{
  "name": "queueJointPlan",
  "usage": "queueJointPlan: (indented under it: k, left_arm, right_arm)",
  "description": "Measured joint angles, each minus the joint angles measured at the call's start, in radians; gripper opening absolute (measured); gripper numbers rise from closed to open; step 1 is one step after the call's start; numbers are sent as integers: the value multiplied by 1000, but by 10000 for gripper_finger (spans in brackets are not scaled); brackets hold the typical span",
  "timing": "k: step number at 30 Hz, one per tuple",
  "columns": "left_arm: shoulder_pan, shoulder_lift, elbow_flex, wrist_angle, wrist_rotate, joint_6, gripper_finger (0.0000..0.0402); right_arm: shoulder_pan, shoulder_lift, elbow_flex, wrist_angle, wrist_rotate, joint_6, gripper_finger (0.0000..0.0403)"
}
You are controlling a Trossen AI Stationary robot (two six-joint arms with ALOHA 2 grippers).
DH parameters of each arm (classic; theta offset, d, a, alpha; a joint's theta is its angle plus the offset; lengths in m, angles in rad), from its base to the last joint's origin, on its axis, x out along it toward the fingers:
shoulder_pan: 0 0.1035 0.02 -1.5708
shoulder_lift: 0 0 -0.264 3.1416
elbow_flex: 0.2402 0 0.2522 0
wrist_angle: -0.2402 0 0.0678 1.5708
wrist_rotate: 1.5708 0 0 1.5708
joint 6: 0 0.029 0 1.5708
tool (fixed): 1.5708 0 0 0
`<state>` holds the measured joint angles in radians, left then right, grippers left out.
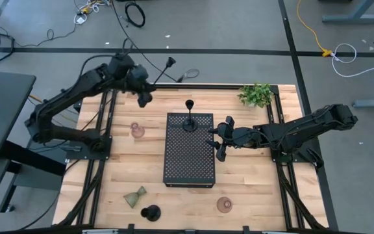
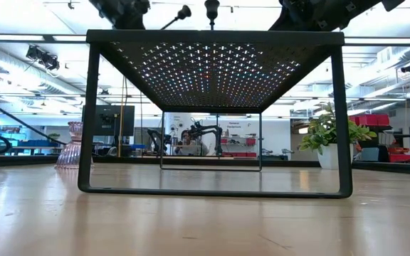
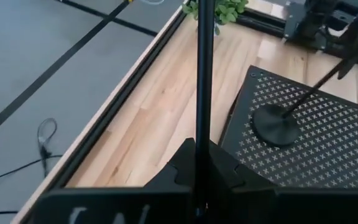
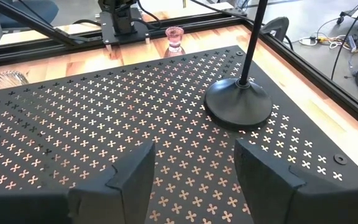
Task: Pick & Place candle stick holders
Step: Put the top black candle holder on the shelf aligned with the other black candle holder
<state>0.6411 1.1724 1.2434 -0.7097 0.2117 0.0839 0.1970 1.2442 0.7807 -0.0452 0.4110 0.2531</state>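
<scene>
A slim black candle stick holder (image 1: 160,73) is lifted over the table's far-left corner, with my left gripper (image 1: 145,96) shut on its stem. Its small far end (image 1: 171,62) points up and away; its other end is hidden. A second black holder (image 1: 190,122) stands on its round base on the black perforated tray (image 1: 188,162). My right gripper (image 1: 214,138) hangs open over the tray's right side, beside that holder (image 4: 238,106). On the wood are a pink glass holder (image 1: 137,130), an olive-green one (image 1: 135,196) on its side, another black one (image 1: 150,212) and a second pink one (image 1: 224,205). My left gripper pinches the holder's thin stem (image 3: 201,146) between its two fingers (image 3: 229,171). The stem rises out from between them and runs on past the picture's edge. The holder is lifted clear of the table and tray, slanting up toward the far right.
A small leafy plant (image 1: 256,95) stands at the table's far-right corner. The tray stands on legs in the middle of the table (image 1: 258,188), with room under it in the low view. Black frame rails (image 1: 102,162) run along the left and right sides.
</scene>
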Motion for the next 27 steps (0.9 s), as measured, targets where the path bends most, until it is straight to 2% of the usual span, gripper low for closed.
queueJointPlan:
  k: [3, 6, 10, 14, 20, 27]
  left_arm:
    - [2, -77, -112, 75, 17, -8, 10]
    - [1, -166, -247, 204, 98, -28, 10]
    - [-1, -281, -439, 442, 197, -90, 10]
    - [-13, -356, -615, 690, 252, -168, 10]
    - [-73, -382, -802, 987, 251, -229, 10]
    - [-175, -381, -943, 1256, 159, -200, 10]
  right_arm:
    - [0, 0, 0, 0, 0, 0, 220]
    - [0, 0, 0, 0, 0, 0, 220]
    - [0, 0, 0, 1, 0, 0, 220]
    - [0, 0, 0, 5, 0, 0, 220]
    - [0, 0, 0, 18, 0, 0, 220]
    - [0, 0, 0, 24, 0, -3, 220]
